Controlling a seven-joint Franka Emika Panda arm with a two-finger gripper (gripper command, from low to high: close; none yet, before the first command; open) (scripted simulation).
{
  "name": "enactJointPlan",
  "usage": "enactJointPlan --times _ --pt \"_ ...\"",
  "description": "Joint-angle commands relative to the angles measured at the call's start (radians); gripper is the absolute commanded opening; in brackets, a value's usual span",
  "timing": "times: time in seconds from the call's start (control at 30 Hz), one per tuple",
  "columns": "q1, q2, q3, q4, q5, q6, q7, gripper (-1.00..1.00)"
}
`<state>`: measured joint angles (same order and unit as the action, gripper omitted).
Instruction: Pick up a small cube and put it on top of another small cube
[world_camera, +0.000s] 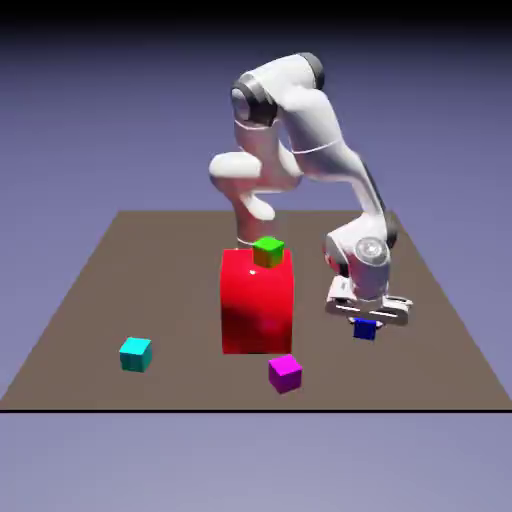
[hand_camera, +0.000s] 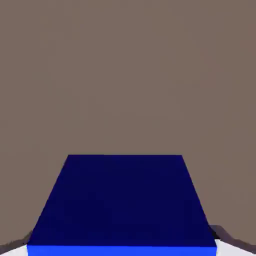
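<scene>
I find my hand (world_camera: 365, 322) pinching the blue cube (world_camera: 365, 329) between its fingertips, at the bench's (world_camera: 190, 290) exterior-view right. The green cube (world_camera: 268, 251) shows at the red block's (world_camera: 257, 305) top; the magenta cube (world_camera: 285, 374) sits nearer the camera.

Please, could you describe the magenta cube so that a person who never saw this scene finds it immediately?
Find the big red block on the brown table. Just in front of its lower edge, slightly toward the exterior view's right, sits a small cube. It is magenta, unlike the cyan, green and blue ones.
</scene>
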<state>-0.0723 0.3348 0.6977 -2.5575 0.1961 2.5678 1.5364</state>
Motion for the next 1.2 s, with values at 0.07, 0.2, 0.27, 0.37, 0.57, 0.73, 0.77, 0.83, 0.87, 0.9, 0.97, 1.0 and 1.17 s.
enactJointPlan --times 0.07,0.2,0.27,0.37,0.57,0.73,0.77,0.83,0.87,0.9,0.97,1.0,1.17 --pt "-0.062 -0.084 0.07 0.019 0.053 -0.105 -0.045 -1.0" --pt "-0.023 -0.2 -0.041 0.051 0.015 -0.27 -0.193 -1.0" --pt "-0.003 -0.27 -0.107 0.06 -0.008 -0.357 -0.267 -1.0" --pt "0.027 -0.375 -0.205 0.074 -0.041 -0.488 -0.38 -1.0" --pt "0.085 -0.586 -0.403 0.102 -0.109 -0.748 -0.604 -1.0" --pt "0.132 -0.761 -0.567 0.119 -0.165 -0.958 -0.783 -1.0" --pt "0.138 -0.798 -0.599 0.113 -0.176 -0.989 -0.806 -1.0" --pt "0.138 -0.855 -0.648 0.078 -0.193 -1.006 -0.808 -1.0" --pt "0.138 -0.855 -0.648 0.078 -0.193 -1.006 -0.808 -1.0" --pt "0.138 -0.856 -0.647 0.042 -0.193 -0.971 -0.808 -1.0" --pt "0.138 -0.858 -0.647 -0.031 -0.192 -0.901 -0.807 -1.0" --pt "0.138 -0.859 -0.647 -0.067 -0.192 -0.866 -0.807 -1.0" --pt "0.138 -0.858 -0.647 -0.028 -0.192 -0.903 -0.807 1.0"
